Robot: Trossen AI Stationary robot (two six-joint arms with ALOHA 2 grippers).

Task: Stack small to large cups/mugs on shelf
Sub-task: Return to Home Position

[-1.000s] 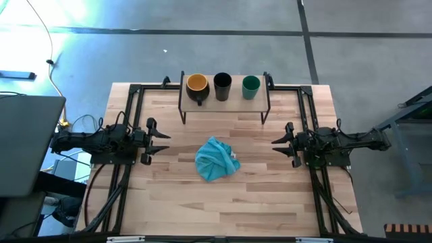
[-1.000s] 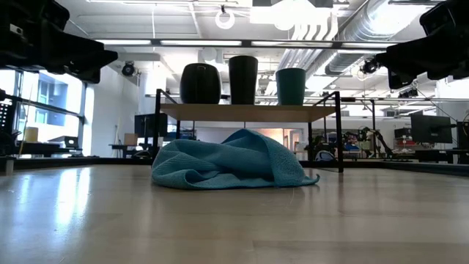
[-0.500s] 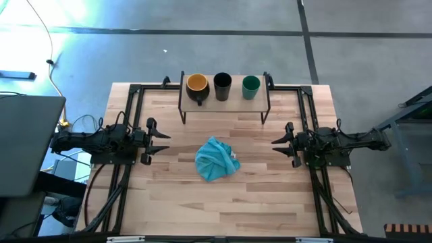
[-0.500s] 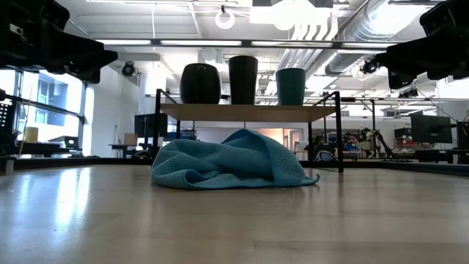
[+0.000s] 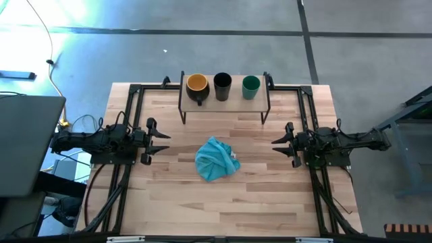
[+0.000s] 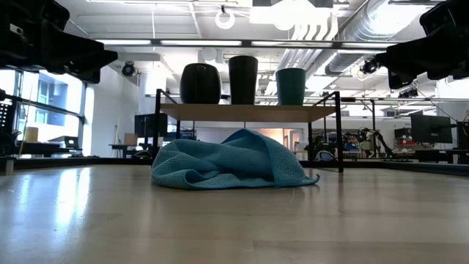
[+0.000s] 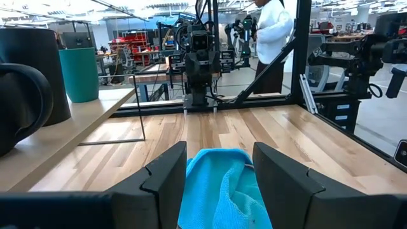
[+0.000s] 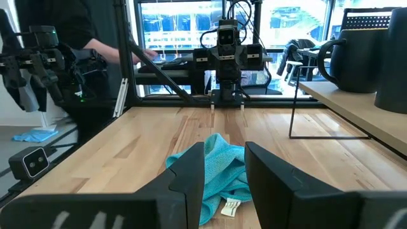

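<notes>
Light-wood board on thin black metal legs, the low shelf (image 5: 234, 102) stands at the far edge of the pale plank bench (image 5: 270, 202) and carries all three vessels in one row along its long axis. The wide dark mug with the yellow-orange inside (image 5: 196, 84) is at the left end, with its handle turned toward the near side. The taller black cup (image 5: 222, 84) is in the middle and the small green cup (image 5: 250, 84) is at the right end. They stand upright and apart from one another.

Both arms lie low at the sides of the bench, facing each other across a crumpled teal cloth (image 5: 216, 159) that sits between them, nearer than the shelf. From either gripper the cups lie off to the side and farther back, well apart. The mug is nearer the left arm and the green cup nearer the right.

The left gripper (image 5: 168, 142) has its fingers (image 7: 166, 184) partly open and empty, with the cloth showing through the gap. The right gripper (image 5: 277, 146) has its fingers (image 8: 188, 178) parted too, somewhat less, and they touch nothing.

The shelving looks done. What remains is only for the arms to settle at rest, and neither has anything in its way except the cloth lying well ahead.
</notes>
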